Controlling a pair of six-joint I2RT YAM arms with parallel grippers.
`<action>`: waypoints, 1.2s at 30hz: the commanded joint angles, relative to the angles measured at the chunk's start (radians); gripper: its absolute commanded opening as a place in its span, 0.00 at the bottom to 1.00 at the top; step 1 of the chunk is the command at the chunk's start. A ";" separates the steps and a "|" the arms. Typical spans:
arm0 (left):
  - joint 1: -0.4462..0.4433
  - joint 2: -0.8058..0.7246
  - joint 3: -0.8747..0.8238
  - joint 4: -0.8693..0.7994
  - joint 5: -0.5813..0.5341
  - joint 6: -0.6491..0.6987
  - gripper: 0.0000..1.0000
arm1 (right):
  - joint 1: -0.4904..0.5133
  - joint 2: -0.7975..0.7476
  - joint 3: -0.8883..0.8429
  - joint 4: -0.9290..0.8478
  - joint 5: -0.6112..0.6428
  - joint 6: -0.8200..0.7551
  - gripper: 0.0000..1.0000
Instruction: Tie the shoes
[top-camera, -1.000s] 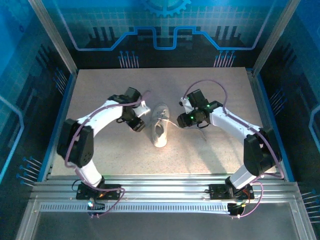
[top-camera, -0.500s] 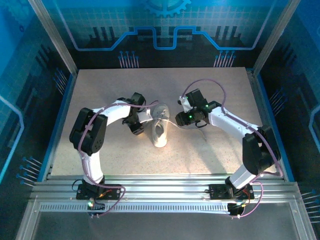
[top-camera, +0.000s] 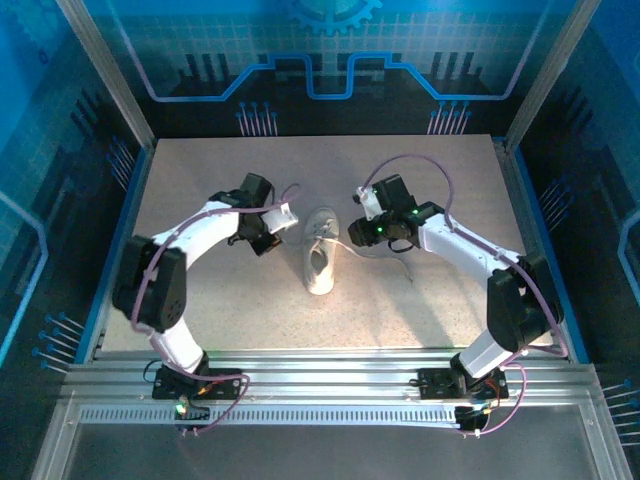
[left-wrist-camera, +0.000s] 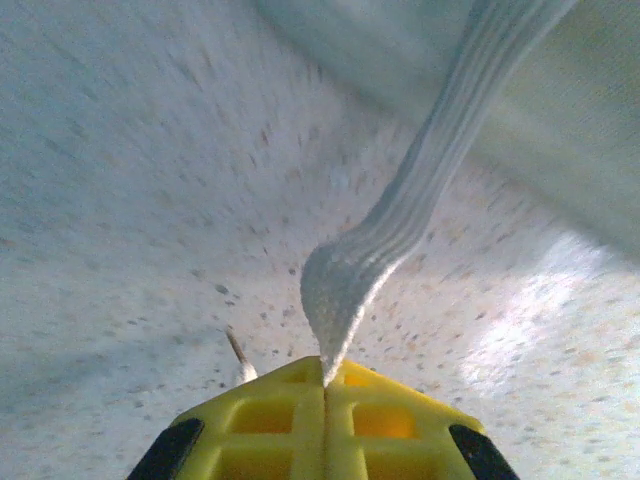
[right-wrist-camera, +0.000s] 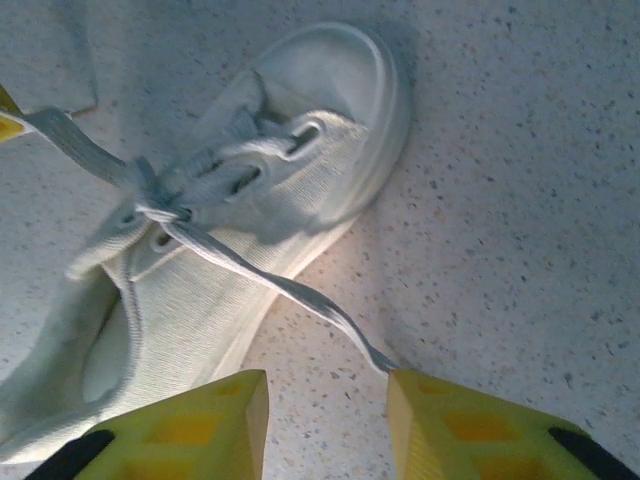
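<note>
A small white sneaker (top-camera: 320, 255) lies mid-table, toe pointing away from the arm bases, also plain in the right wrist view as the sneaker (right-wrist-camera: 290, 190). Its left lace (left-wrist-camera: 400, 215) runs taut into my left gripper (left-wrist-camera: 325, 375), whose yellow jaws are pressed together on it; that gripper (top-camera: 283, 217) sits just left of the toe. My right gripper (right-wrist-camera: 328, 395) hovers open beside the shoe's right flank. The right lace (right-wrist-camera: 270, 280) crosses from the eyelets down to the inner edge of the right-hand finger (right-wrist-camera: 450, 425). That gripper (top-camera: 362, 232) stands right of the shoe.
The speckled table (top-camera: 420, 300) stretches around the shoe. A loose run of lace (top-camera: 403, 268) trails on the table under the right arm. Blue walls and metal rails (top-camera: 320, 375) border the workspace.
My left gripper swung in against the shoe's toe, then pulled back left with the lace taut. The right gripper shifted slightly left toward the shoe.
</note>
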 joint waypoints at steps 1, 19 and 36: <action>0.003 -0.114 0.000 0.026 0.149 -0.069 0.00 | 0.011 -0.027 0.032 0.066 -0.081 -0.003 0.35; 0.012 -0.180 -0.004 0.166 0.327 -0.235 0.00 | 0.151 0.134 0.124 0.244 -0.233 -0.112 0.50; 0.107 -0.190 0.027 0.184 0.452 -0.347 0.00 | 0.158 0.340 0.251 0.234 -0.283 -0.139 0.46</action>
